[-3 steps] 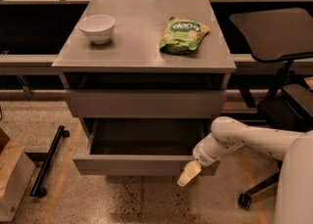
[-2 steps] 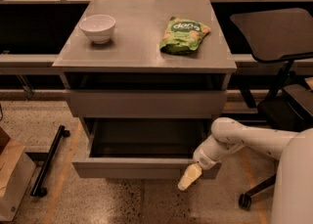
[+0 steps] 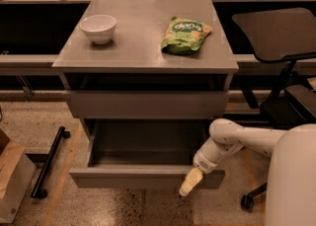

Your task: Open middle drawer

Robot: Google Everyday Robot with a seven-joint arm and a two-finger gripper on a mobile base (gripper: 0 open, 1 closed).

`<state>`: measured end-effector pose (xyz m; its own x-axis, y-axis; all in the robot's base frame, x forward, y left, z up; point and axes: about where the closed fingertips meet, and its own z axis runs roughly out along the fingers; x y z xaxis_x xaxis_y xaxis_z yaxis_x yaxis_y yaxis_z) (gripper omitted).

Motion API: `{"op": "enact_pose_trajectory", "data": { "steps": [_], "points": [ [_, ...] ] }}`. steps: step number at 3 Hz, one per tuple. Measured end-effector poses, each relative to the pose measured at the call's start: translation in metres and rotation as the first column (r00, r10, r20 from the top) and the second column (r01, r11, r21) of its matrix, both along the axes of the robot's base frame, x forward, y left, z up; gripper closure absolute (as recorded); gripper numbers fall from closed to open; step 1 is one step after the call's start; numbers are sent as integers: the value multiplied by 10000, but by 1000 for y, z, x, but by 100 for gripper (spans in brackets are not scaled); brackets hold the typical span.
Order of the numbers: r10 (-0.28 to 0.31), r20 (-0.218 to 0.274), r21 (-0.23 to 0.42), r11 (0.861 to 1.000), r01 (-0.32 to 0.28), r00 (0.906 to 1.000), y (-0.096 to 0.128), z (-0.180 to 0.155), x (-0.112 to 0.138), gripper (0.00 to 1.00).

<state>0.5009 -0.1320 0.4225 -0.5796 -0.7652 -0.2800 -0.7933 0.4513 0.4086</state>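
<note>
We are seeing the middle drawer [image 3: 128, 176] sitting a little further out than a second ago, and the gripper [image 3: 190, 182] has come slightly lower and nearer to us along with it.

The grey desk [image 3: 143, 27] is filling the middle of the view, with the closed top drawer front [image 3: 148, 104] just under its surface. Below that front, the middle drawer is standing pulled well out, and we are looking down into its shallow grey interior. The robot's white arm [image 3: 232, 138] is reaching in from the right edge towards the drawer's right end. A dark chair [image 3: 276, 32] is standing to the right of the desk.

On the desk, a green bag [image 3: 185, 35] is lying towards the right and a white bowl [image 3: 98, 26] is sitting upright towards the left, well apart from it.

The gripper is lying across the right part of the drawer's front panel. We are unable to tell how far it is open, or whether it has hold of anything.
</note>
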Motion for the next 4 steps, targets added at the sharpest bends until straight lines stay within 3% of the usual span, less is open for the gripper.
{"op": "enact_pose_trajectory", "data": {
  "steps": [1, 2, 3, 4],
  "points": [
    [-353, -937, -225, 9992, 333, 9950, 7, -5, -24, 0],
    [-439, -1085, -260, 9988, 413, 9931, 8, -4, -29, 0],
    [-1136, -1782, -750, 9920, 1016, 9774, 15, 9, -68, 0],
    [-1385, -1743, -983, 9876, 1228, 9749, 23, 28, -88, 0]
  ]
}}
